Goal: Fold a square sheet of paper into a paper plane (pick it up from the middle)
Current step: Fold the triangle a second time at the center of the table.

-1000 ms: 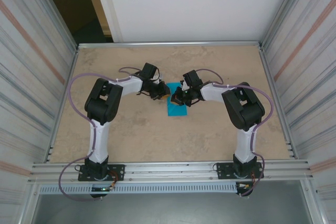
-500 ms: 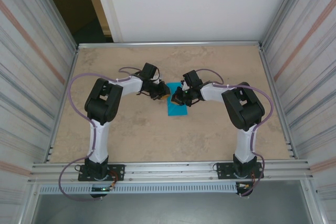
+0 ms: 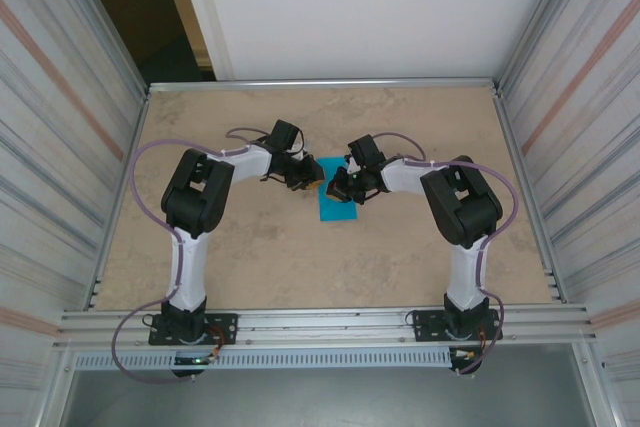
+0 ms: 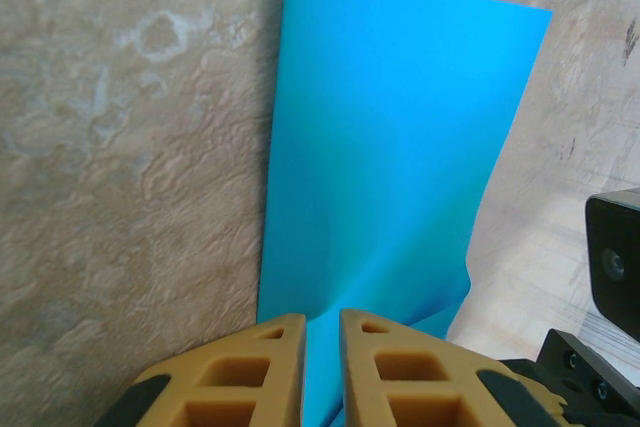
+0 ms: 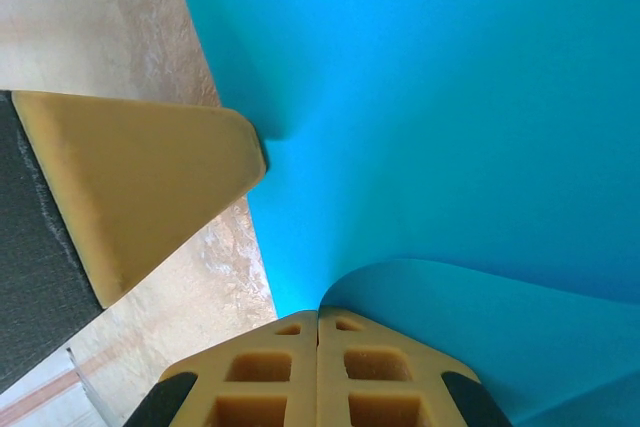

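Two arms meet mid-desk (image 3: 260, 257) over the blue sheet (image 3: 336, 209), w/ left fingers (image 3: 306, 179) & right fingers (image 3: 339, 187) about midway along its length. L wrist: left fingers (image 4: 300, 335) nearly together, pinching sheet (image 4: 400, 147) edge, crease running into them. R wrist: right fingers (image 5: 318, 325) pressed together on a raised flap of sheet (image 5: 450, 97).

The left arm (image 3: 195, 197) and the right arm (image 3: 460, 202) are built alike, with white links between bulky black joint housings. Each is bolted to a black base plate (image 3: 185, 325) at the desk's near edge. A thin lilac cable (image 3: 140, 162) runs along each arm. The left gripper (image 4: 322, 319) and right gripper (image 5: 318, 312) have tan-yellow fingers (image 4: 250, 377) moulded with squarish hollow pockets.
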